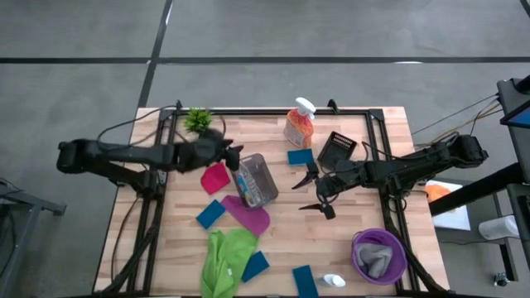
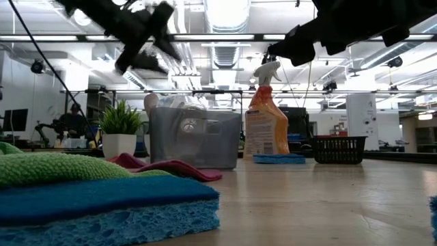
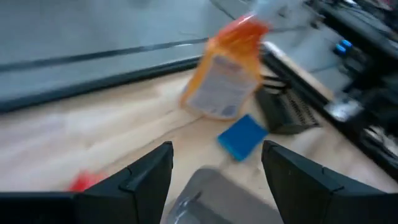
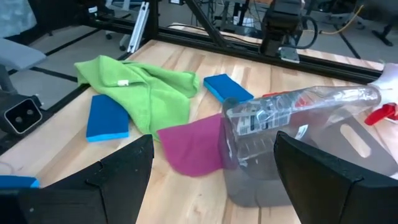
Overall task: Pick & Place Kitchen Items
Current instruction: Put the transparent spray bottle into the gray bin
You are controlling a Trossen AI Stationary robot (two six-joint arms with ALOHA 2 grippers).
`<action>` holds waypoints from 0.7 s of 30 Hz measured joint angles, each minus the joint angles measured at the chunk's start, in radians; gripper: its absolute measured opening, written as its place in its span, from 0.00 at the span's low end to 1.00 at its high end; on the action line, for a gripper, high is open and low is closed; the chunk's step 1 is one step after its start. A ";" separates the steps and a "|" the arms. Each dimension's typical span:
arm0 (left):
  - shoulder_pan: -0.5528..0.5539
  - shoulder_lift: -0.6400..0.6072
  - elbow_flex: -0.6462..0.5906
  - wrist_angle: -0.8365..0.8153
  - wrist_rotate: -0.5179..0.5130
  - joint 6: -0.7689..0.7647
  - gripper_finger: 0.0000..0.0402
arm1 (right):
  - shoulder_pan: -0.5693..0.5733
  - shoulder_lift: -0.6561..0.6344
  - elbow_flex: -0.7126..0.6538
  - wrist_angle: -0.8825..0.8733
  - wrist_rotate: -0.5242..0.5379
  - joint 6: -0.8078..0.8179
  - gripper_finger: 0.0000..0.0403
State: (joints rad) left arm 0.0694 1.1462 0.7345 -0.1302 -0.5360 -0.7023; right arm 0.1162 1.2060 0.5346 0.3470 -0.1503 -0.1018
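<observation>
My left gripper (image 1: 236,157) hangs open above the table, just left of a clear plastic bin (image 1: 257,180) that lies on the wood; nothing is between its fingers (image 3: 149,174). Inside the bin lies a clear bottle with a red top (image 4: 379,115). My right gripper (image 1: 310,190) stands open right of the bin and touches nothing. The orange spray bottle (image 1: 300,124) stands upright at the far side, with a blue sponge (image 1: 301,156) in front of it. A red cloth (image 1: 215,178), a magenta cloth (image 1: 248,215) and a green cloth (image 1: 225,257) lie flat near the bin.
A black basket (image 1: 337,149) sits at the far right and a purple bowl (image 1: 361,248) holding a grey cloth at the near right. More blue sponges (image 1: 210,213) and a white-topped bottle (image 1: 333,281) lie toward the near edge. A potted plant (image 1: 198,121) stands far left.
</observation>
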 joint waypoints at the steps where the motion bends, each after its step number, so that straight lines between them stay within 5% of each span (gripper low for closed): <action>1: -0.020 0.003 -0.036 0.020 -0.039 -0.046 0.62 | 0.000 0.000 0.000 -0.001 0.001 0.000 0.81; 12: -0.100 0.001 -0.146 0.055 -0.172 -0.246 0.62 | 0.000 0.000 0.000 -0.015 0.026 0.000 0.81; 21: -0.192 -0.004 -0.027 -0.157 -0.198 -0.319 0.62 | 0.000 0.000 -0.001 -0.041 0.038 -0.001 0.81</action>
State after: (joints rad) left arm -0.1224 1.1427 0.7071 -0.2869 -0.7344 -1.0211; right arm 0.1165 1.2060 0.5339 0.3060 -0.1120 -0.1027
